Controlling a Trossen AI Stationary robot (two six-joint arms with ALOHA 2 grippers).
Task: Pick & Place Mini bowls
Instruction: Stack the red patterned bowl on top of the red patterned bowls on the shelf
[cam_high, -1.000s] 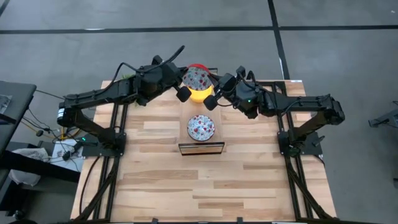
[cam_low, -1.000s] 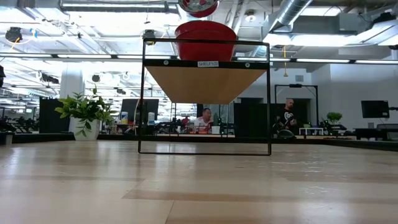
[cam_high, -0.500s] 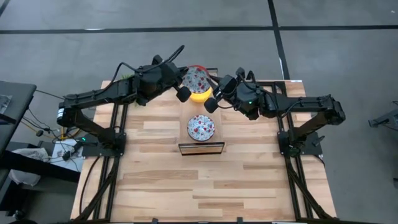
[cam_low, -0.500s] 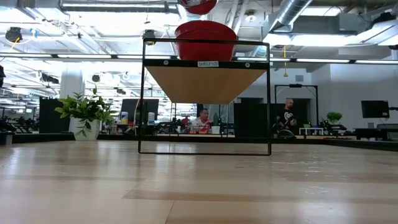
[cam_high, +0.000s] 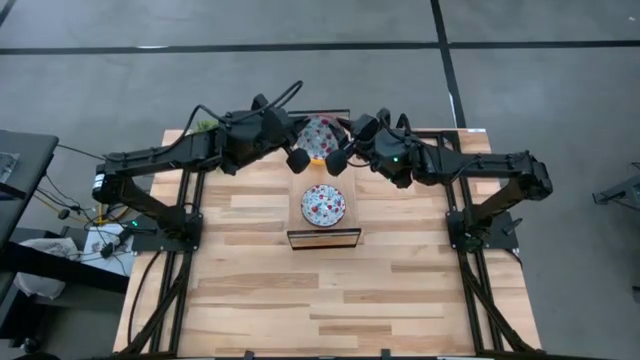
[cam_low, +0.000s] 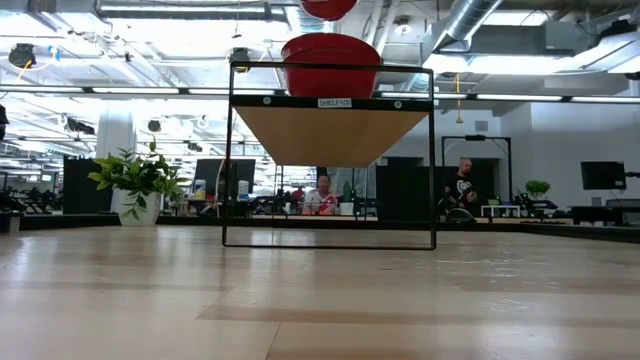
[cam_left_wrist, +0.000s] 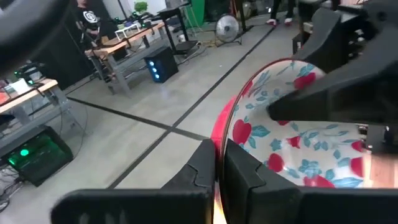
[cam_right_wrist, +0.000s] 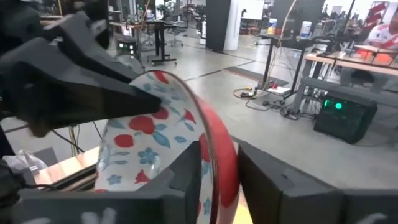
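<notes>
Since a second ago the floral bowl (cam_high: 318, 135) has stayed at about the same place and height, only tilting a little. In the low view only its red underside pokes in at the top now. My right gripper (cam_right_wrist: 217, 168) has also let go a bit since then.

So right now my left gripper (cam_left_wrist: 219, 168) is clamped tight on the bowl's rim, one finger inside on the pattern and the other on the red outside. My right one straddles the rim on the opposite side with its fingers spread. I honestly can't tell if the pads are touching the rim or just sitting beside it. Both arms meet over the far middle of the table, with the bowl tilted up in the air between them.

The second floral bowl (cam_high: 324, 204) sits upright on top of the little shelf (cam_high: 323, 238), nearer than the held bowl. A plant (cam_low: 140, 180) stands off to one side in the low view.
</notes>
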